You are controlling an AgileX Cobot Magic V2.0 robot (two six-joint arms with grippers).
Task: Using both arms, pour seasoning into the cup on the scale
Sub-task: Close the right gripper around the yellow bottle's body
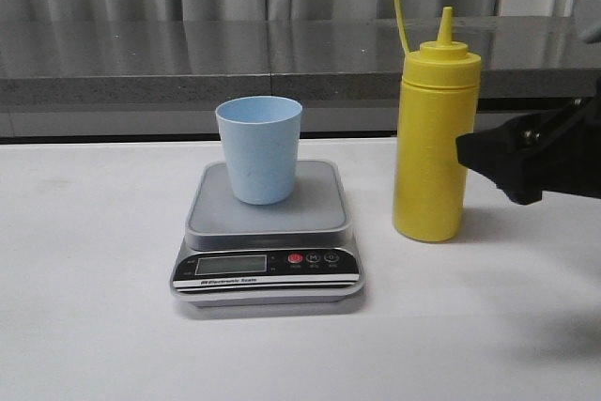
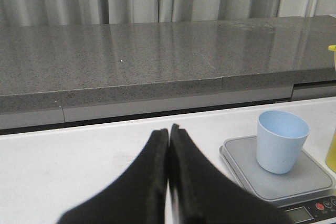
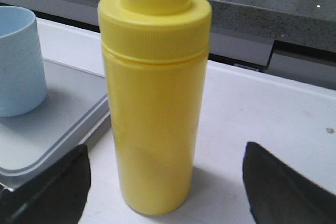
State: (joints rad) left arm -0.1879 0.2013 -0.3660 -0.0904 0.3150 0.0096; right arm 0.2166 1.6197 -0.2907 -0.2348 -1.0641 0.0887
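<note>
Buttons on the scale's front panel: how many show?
3, in a row right of the display on the scale: a red button, then two dark round ones. None seems hidden.

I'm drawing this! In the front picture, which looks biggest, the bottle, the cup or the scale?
1. Scale, widest.
2. Bottle, tallest; close to the scale overall, so unsure.
3. Cup, smallest.

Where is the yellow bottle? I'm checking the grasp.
In the front view, the seasoning bottle stands upright on the table, right of the scale, beside the right gripper.
</note>
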